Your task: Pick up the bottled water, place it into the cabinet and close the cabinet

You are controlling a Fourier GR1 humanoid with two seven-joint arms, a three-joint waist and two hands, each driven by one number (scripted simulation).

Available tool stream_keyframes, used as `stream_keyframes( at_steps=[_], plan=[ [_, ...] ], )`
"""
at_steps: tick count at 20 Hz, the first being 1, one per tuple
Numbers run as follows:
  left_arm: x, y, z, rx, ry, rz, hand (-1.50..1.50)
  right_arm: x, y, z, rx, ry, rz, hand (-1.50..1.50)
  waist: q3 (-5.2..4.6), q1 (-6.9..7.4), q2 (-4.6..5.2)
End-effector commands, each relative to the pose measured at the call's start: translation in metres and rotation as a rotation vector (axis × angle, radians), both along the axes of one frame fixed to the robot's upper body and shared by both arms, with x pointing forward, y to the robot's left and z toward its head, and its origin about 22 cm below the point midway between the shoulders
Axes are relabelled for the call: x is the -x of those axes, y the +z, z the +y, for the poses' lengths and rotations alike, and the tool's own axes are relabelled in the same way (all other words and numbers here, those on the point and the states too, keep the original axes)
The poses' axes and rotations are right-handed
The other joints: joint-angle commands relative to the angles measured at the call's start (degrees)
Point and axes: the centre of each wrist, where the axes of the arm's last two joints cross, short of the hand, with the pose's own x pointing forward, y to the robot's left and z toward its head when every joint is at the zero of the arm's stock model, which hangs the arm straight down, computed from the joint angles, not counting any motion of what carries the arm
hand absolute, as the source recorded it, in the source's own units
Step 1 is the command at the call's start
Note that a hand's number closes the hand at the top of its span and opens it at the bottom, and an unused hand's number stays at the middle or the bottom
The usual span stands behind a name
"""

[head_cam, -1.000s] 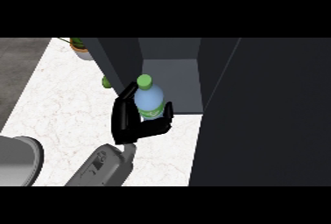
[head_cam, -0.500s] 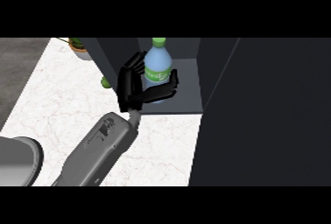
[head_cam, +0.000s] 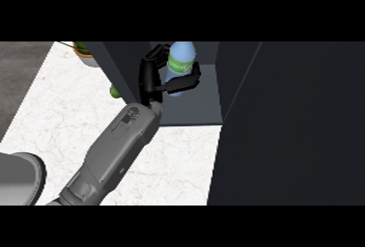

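The bottled water (head_cam: 182, 54) is clear blue with a green label. It stands upright inside the open dark cabinet (head_cam: 198, 105), near the top of the head view. My left hand (head_cam: 149, 79) is shut on it: the fingers run up its left side and the thumb (head_cam: 184, 83) crosses below the label. The bottle's cap is cut off at the picture's upper band. The grey forearm (head_cam: 118, 144) reaches in from the lower left. My right hand does not show.
The cabinet's open door (head_cam: 299, 125) is a large dark panel filling the right side. A potted plant (head_cam: 84, 51) and a small green object (head_cam: 114, 90) sit left of the cabinet on the white marble counter (head_cam: 57, 116).
My left hand has carried the bottle from in front of the cabinet's opening, up and deeper into the cabinet. The forearm has stretched out further.
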Motion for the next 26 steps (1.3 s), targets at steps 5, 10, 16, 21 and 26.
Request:
stream_keyframes(
  at_steps=[5,10,16,21,26],
  plan=[
    [-0.02,-0.02,0.015,-0.132,0.087,0.05,1.5,0.009,0.01,-0.004,-0.023,-0.01,-0.041,-1.5,0.02,0.02,0.13],
    [-0.022,-0.033,0.009,-0.209,0.162,0.093,1.5,0.018,0.021,-0.016,-0.02,0.01,-0.046,-1.5,0.03,-0.96,0.31],
    [-0.023,-0.052,0.023,-0.21,0.185,0.113,1.5,0.014,0.014,-0.004,-0.027,0.035,-0.032,-1.5,-0.05,-1.73,0.67],
    [-0.023,-0.063,0.041,-0.22,0.196,0.127,1.5,0.009,0.011,-0.007,-0.003,0.015,-0.051,-1.5,-0.06,-1.63,0.86],
    [-0.026,-0.062,0.041,-0.323,0.251,0.117,-1.5,0.004,0.003,-0.005,-0.009,0.022,-0.041,-1.5,-0.02,-1.86,1.03]
  ],
)
